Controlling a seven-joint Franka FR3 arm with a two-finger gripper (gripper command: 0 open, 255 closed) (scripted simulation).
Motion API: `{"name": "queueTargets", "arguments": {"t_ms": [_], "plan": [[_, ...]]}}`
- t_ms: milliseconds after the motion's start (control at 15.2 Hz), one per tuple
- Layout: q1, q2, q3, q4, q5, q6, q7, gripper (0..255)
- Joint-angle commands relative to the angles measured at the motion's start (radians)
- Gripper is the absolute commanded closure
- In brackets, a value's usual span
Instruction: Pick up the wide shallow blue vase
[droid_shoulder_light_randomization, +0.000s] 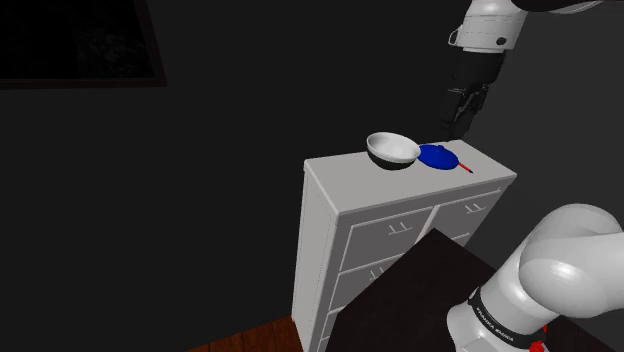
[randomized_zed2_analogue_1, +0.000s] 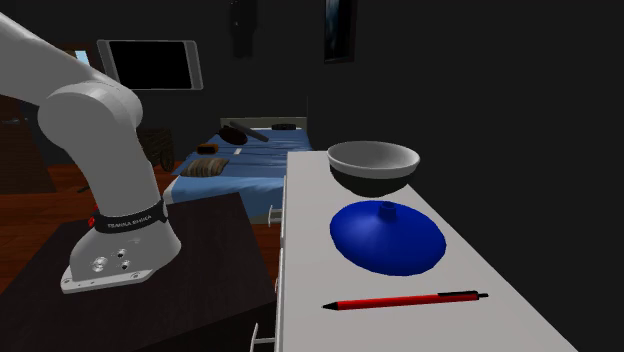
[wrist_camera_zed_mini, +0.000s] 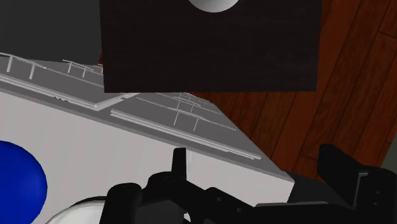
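Blue vase (droid_shoulder_light_randomization: 437, 156): on white dresser (droid_shoulder_light_randomization: 340, 170), just beside grey bowl (droid_shoulder_light_randomization: 392, 150). Pincer (droid_shoulder_light_randomization: 462, 118): high above bowl's vase side, seemingly spread, empty. Step: approach. Next: lower, straddle vase rim.

Grey bowl (randomized_zed2_analogue_1: 373, 165) with a dark underside is standing upright on top of a white chest of drawers (droid_shoulder_light_randomization: 385, 232). A red pen with black ends (randomized_zed2_analogue_1: 405, 300) is lying flat on the same top, apart from the bowl. A bed with a blue cover (randomized_zed2_analogue_1: 240, 172) is standing beyond the chest in the second exterior view, carrying a few dark items too small to tell, while a dark flat screen (randomized_zed2_analogue_1: 150, 63) is showing above it, a dark framed picture (droid_shoulder_light_randomization: 80, 40) is hanging at the shoulder view's upper left, and a reddish-brown wooden floor (wrist_camera_zed_mini: 356, 83) is lying beneath the chest.
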Motion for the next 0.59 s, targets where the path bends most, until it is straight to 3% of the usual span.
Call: {"name": "queueTargets", "arguments": {"t_ms": [0, 528], "plan": [[0.000, 0.000, 0.000, 0.000, 0.000, 0.000, 0.000, 0], [-0.057, 0.099, -0.158, -0.042, -0.111, 0.191, -0.138, 0]]}}
